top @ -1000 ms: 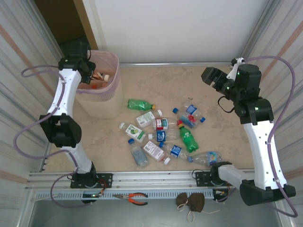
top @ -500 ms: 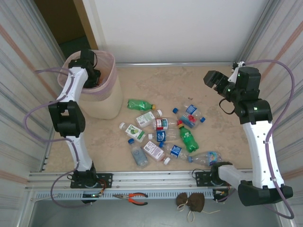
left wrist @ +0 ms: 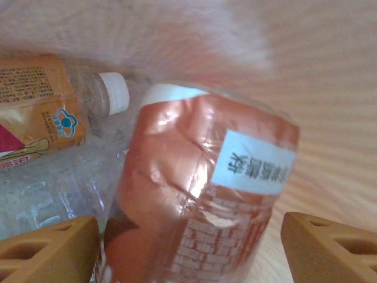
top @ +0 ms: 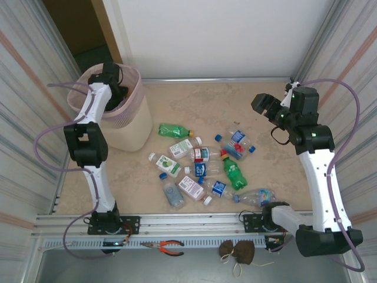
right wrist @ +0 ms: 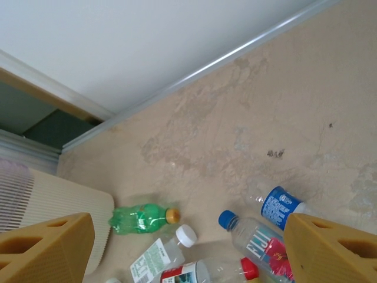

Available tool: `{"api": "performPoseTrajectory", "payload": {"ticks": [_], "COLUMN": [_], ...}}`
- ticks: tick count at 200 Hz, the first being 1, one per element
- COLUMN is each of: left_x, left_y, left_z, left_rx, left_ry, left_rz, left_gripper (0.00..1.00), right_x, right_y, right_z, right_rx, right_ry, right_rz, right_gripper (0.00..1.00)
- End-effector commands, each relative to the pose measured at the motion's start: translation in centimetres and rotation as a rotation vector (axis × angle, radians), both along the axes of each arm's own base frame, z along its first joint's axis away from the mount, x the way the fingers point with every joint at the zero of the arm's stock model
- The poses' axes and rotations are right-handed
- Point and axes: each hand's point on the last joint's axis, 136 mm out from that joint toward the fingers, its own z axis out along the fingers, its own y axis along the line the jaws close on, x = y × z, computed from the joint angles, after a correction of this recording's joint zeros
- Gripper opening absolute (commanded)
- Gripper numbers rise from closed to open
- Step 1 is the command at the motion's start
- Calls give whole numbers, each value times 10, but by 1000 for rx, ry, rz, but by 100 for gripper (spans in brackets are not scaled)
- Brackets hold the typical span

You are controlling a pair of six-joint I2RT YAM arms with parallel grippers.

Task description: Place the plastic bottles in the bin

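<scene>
The bin (top: 132,132) stands at ten o'clock on the table (top: 194,100), a pink liner (top: 140,88) folded over its rim. The left arm reaches over that rim and its gripper points down inside. In the left wrist view the left gripper (left wrist: 188,227) is released. Its fingers (left wrist: 50,247) are spread to the lower corners of the picture, and an orange-brown bottle (left wrist: 206,194) lies between them, with a clear gap to the right finger. At ten o'clock from that bottle lies an orange-labelled bottle (left wrist: 41,106) with a white cap (left wrist: 115,91), and a crumpled clear bottle (left wrist: 53,183) lies under both.

The loose bottles are scattered around the middle of the table. A green bottle (top: 175,130) lies just beside the bin at its four o'clock. A white-labelled bottle (top: 168,165) and a pink-labelled one (top: 191,188) lie towards six o'clock. A second green bottle (top: 235,174) with a red cap sits right of centre, and a blue-labelled bottle (top: 238,138) lies at its twelve o'clock.

The right gripper (top: 265,106) hangs in the air at two o'clock, well apart from the bottles. Its jaws are wide apart with nothing between them.
</scene>
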Motion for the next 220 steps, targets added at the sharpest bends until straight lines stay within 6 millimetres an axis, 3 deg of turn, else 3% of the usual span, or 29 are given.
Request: {"api": "performPoseTrajectory", "payload": {"ticks": [1, 113, 144, 169, 220], "left_x": [5, -1, -3, -1, 19], "left_y": [-4, -24, -34, -49, -75], "left_z": [31, 99, 113, 120, 122], "left_rx": [-15, -33, -53, -69, -127], "left_ry": [-76, -235, -278, -307, -362], "left_rz": [8, -37, -56, -85, -133], "left_gripper": [82, 88, 78, 77, 65], "right_x": [-6, -10, -10, -10, -10], "right_y": [-1, -2, -2, -2, -3], "right_z": [6, 12, 13, 13, 14], "right_rx": [18, 22, 23, 22, 22], "right_ry": [-14, -29, -30, -30, -33], "right_rz": [-2, -1, 2, 0, -3], "right_gripper": [83, 83, 83, 83, 82]}}
